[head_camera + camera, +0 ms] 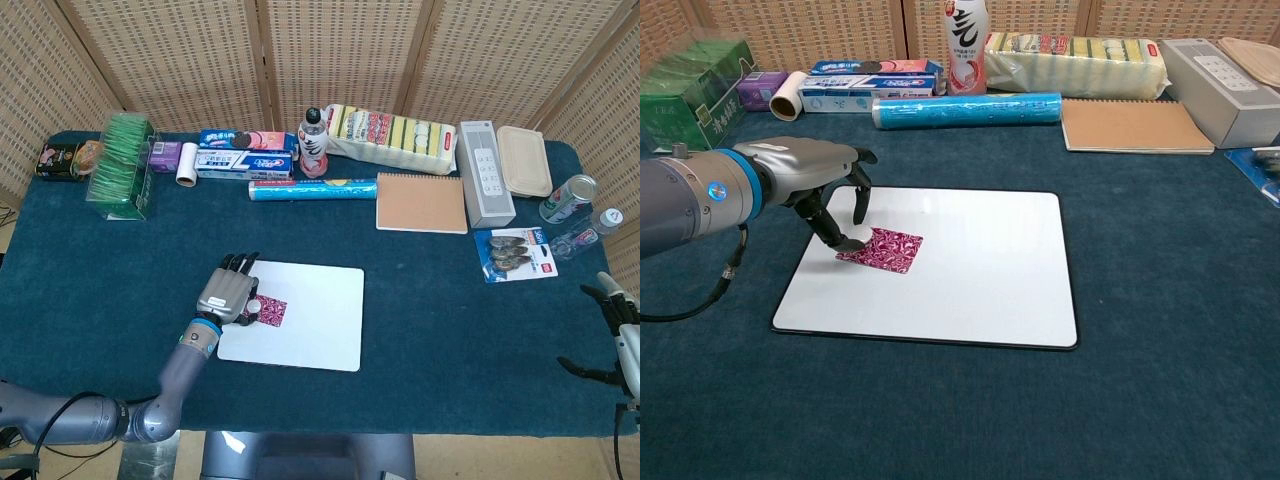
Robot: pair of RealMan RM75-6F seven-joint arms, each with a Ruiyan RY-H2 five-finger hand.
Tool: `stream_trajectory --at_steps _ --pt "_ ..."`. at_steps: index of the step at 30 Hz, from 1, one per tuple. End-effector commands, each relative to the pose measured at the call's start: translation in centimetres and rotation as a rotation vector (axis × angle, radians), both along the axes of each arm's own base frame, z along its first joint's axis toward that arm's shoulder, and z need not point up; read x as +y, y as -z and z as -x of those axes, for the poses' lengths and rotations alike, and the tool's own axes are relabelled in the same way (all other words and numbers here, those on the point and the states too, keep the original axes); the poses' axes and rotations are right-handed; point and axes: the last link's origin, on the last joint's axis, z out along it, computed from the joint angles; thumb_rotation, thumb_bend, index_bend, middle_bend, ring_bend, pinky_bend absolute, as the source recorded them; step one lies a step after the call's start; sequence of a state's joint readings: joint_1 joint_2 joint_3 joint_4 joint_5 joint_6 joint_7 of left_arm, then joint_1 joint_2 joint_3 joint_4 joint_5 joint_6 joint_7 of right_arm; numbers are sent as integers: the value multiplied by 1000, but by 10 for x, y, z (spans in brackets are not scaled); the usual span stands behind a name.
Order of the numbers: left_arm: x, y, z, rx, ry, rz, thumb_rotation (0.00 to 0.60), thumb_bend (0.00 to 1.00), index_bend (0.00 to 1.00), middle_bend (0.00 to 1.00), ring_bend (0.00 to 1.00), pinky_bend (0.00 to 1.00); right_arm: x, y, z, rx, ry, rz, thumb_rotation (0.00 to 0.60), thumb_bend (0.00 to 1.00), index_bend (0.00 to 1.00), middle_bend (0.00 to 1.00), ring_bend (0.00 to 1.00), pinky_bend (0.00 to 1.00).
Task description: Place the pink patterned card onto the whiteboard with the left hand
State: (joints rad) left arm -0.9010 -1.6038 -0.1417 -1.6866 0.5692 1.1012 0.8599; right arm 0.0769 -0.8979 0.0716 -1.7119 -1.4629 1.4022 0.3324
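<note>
While card (880, 248) lies on whiteboard (970, 270), blue roll (967, 109) sits beyond.

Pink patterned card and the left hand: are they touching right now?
Cannot tell. In the chest view a fingertip of the left hand ends right at the pink patterned card's left edge on the whiteboard, showing neither contact nor gap plainly; the head view hides it.

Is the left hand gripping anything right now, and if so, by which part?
The left hand grips a small white disc between thumb and index finger. The pink patterned card lies flat on the whiteboard; the left hand arches over its left edge, one fingertip at or near that edge. The right hand holds nothing.
</note>
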Motion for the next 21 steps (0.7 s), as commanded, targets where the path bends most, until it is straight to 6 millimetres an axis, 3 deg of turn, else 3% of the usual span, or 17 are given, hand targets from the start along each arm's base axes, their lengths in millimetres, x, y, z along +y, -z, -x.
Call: stream_trajectory --at_steps 1,5,11,16,21 --pt "0 2 0 -2 -12 6 600 226 253 0 0 50 0 0 0 -1 -3 1 600 104 121 0 0 0" --pt "-1 2 0 4 -19 6 600 207 175 0 0 50 0 -1 0 -2 -3 6 600 104 121 0 0 0" --pt "-4 -15 -8 -62 0 -11 600 194 38 0 0 50 0 -1 1 4 -2 4 600 104 121 0 0 0" --pt "-13 -57 0 -133 61 -99 600 155 0 0 0 50 -2 -1 1 4 3 11 600 105 122 0 0 0" --pt "-34 -114 43 -185 87 -232 600 101 0 0 0 50 -3 -2 2 6 9 16 600 104 121 0 0 0"
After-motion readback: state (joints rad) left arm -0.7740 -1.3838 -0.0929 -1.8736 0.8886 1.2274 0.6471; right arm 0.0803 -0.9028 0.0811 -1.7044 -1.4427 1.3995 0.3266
